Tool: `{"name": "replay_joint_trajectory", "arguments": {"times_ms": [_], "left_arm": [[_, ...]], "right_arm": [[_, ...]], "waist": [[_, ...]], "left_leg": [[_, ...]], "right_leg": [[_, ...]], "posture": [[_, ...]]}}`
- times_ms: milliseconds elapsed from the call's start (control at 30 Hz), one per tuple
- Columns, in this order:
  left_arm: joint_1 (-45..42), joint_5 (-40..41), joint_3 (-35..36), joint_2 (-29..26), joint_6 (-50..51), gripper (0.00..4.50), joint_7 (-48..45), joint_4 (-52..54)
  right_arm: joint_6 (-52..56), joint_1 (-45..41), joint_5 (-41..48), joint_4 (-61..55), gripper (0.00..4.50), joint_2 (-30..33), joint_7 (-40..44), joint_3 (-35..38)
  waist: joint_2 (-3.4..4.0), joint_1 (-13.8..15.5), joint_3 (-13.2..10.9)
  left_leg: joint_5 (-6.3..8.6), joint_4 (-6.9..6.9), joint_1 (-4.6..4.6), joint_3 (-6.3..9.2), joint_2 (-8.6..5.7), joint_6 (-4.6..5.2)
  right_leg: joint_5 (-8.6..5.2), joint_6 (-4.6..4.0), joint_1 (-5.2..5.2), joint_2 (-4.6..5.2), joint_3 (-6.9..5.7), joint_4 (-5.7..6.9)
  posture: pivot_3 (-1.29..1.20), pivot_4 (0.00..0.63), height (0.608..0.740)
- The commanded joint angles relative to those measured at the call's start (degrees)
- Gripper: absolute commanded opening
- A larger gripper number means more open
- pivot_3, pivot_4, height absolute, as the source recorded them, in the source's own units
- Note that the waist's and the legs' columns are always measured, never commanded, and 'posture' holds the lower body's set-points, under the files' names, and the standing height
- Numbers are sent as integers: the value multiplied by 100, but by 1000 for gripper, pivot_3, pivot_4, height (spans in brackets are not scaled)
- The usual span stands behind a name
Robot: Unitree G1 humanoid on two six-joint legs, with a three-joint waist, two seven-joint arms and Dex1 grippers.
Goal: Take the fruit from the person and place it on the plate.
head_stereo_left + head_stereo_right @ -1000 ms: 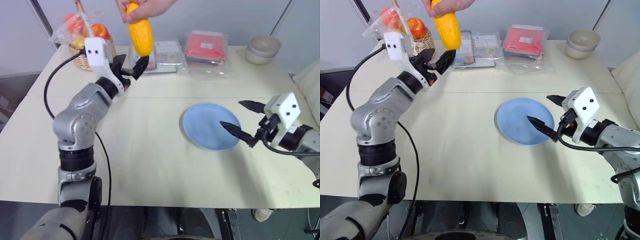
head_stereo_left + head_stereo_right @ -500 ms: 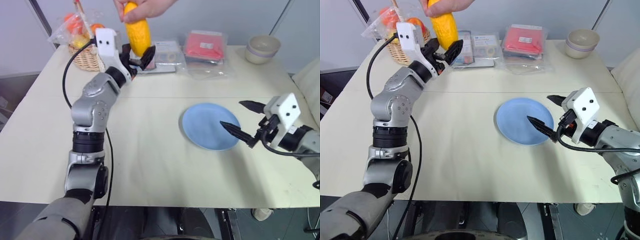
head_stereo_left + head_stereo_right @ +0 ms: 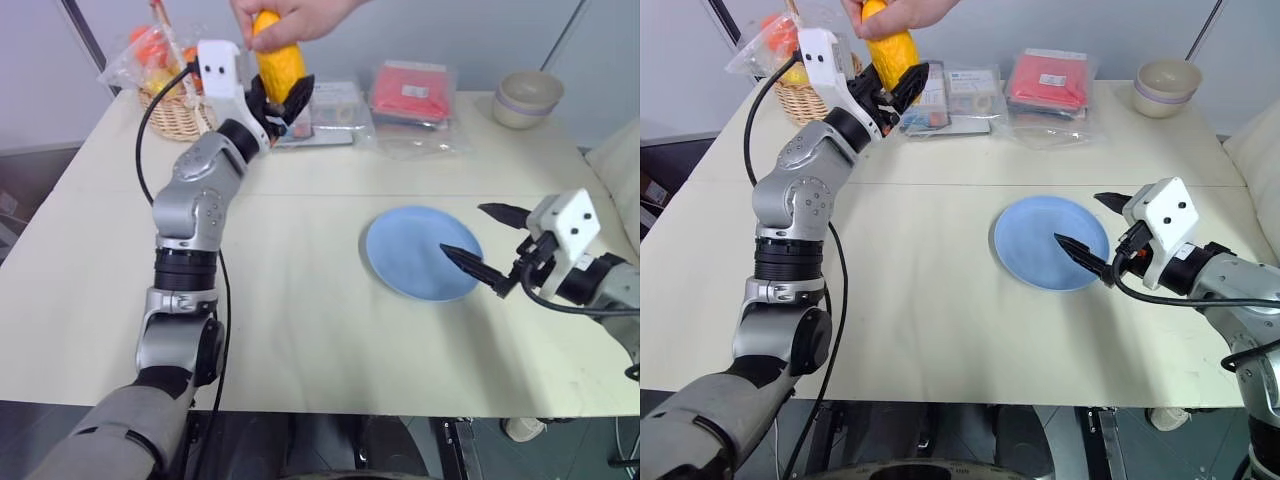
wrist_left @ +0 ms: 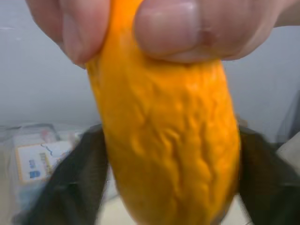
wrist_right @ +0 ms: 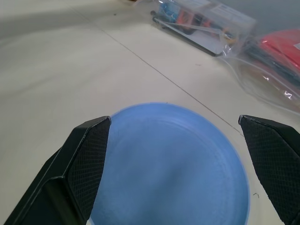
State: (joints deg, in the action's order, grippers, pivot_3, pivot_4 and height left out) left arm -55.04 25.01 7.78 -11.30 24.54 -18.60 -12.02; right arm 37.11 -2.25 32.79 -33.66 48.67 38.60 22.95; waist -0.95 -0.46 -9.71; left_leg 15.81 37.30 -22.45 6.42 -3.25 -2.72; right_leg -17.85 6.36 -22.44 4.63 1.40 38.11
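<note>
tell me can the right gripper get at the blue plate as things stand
Probably yes: the right gripper hangs open above the plate's right edge, with nothing lying on the plate or between them.

A plain indoor test room or lab, not a home: a wide cream table (image 3: 300, 300) stands against bare pale walls crossed by dark frame bars. Along its far edge props are laid out in a row: a wicker basket (image 3: 178, 115) of plastic-wrapped fruit, sealed clear packets (image 3: 415, 100), a cream bowl (image 3: 528, 98), with a light-blue plate (image 3: 405, 250) nearer the front
</note>
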Motion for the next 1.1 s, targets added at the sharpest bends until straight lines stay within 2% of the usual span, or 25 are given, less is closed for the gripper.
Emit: {"name": "replay_joint_trajectory", "arguments": {"times_ms": [33, 300, 533, 667, 767, 933, 1100], "left_arm": [[-227, 18, 77, 11, -136, 2698, -40, 95], [-182, 48, -40, 3, 52, 2698, -225, 63], [-393, -158, -986, 269, 417, 2698, -1384, -604], [-658, -664, -1810, 593, -8, 2698, -2324, -1522], [-961, -997, -2095, 875, -378, 2698, -2780, -2533], [-1410, -1521, -2266, 1323, -991, 2698, -3154, -4183], [-1703, -2019, -2301, 1650, -1462, 2698, -3245, -5294]], "right_arm": [[-95, 13, 17, -206, 4500, 9, -31, 192], [-90, 46, 19, -230, 4500, -1, -53, 189], [-61, -68, 63, -245, 4500, -46, -140, 84], [48, -65, 190, -452, 4500, -187, -328, 118], [130, 57, 244, -674, 4500, -282, -480, 230], [493, 14, 800, -1147, 4500, -439, -1013, 892], [998, -138, 1935, -1706, 4500, -316, -1743, 1714]], "waist": [[0, 1, 0], [0, -3, 0], [0, 26, 0], [0, 22, 0], [1, -6, 0], [2, -27, 1], [0, -1, 0]], "left_leg": [[0, 0, 0, 0, 0, 0], [0, 0, 0, 1, 0, 0], [0, 2, -1, 1, -3, 0], [0, 2, -3, 0, -5, 0], [1, 1, -3, -2, -5, 2], [14, -2, -2, -5, -5, 26], [16, -2, -3, -3, -3, 30]], "right_leg": [[0, 0, 0, 0, 0, 0], [0, 0, 0, -1, 0, 1], [0, 1, 2, -1, -2, 0], [1, 2, 1, 0, -2, -1], [1, 2, 1, 0, -2, -2], [1, 2, -4, -5, -1, 1], [1, 2, -4, -2, -1, 1]], "posture": [[0, 150, 740], [0, 150, 740], [0, 150, 740], [0, 150, 740], [0, 150, 740], [0, 150, 740], [0, 150, 740]]}}
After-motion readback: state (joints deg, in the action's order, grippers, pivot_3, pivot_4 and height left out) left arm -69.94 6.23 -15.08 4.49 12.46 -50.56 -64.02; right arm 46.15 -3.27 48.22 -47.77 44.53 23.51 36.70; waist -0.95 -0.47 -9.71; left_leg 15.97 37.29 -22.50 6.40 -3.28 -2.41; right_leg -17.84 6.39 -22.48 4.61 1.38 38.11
